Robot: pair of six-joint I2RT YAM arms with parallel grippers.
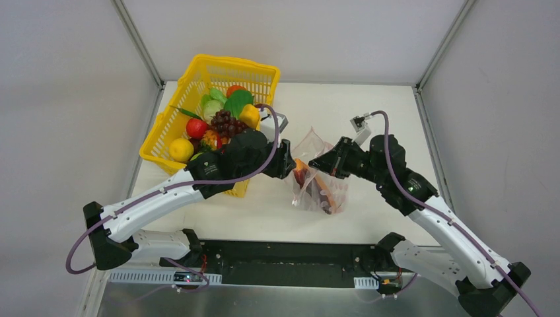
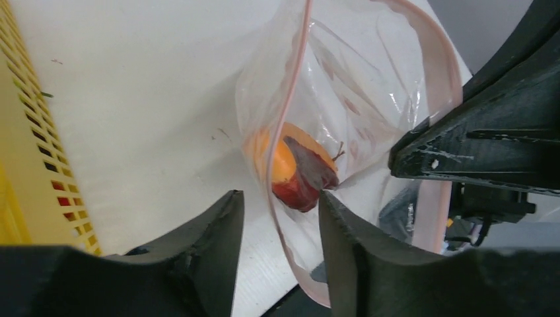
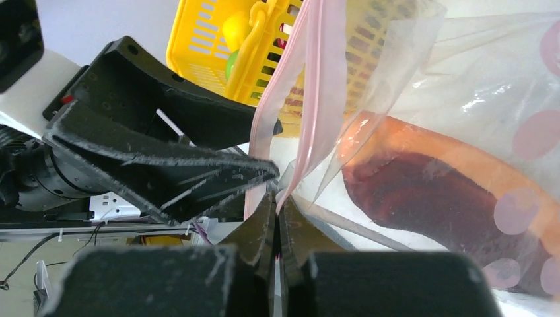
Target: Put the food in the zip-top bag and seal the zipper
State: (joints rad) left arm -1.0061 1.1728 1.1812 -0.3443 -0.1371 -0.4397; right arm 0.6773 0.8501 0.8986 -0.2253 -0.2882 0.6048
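The clear zip-top bag (image 1: 318, 179) stands on the table between both arms, mouth up and spread open, with an orange-and-red toy fruit (image 2: 297, 172) inside. My right gripper (image 3: 278, 198) is shut on the pink zipper strip (image 3: 310, 112) at the bag's right rim. My left gripper (image 2: 280, 218) is open at the mouth's left side. One edge of the strip (image 2: 280, 158) runs between its fingers, which are apart from it. More food, grapes (image 1: 221, 121), a lemon (image 1: 180, 149) and leafy greens (image 1: 237, 102), lies in the yellow basket (image 1: 198, 79).
The yellow mesh basket stands at the back left, right beside my left arm. The two grippers face each other closely across the bag. White enclosure walls ring the table; the black base rail (image 1: 284, 254) runs along the near edge.
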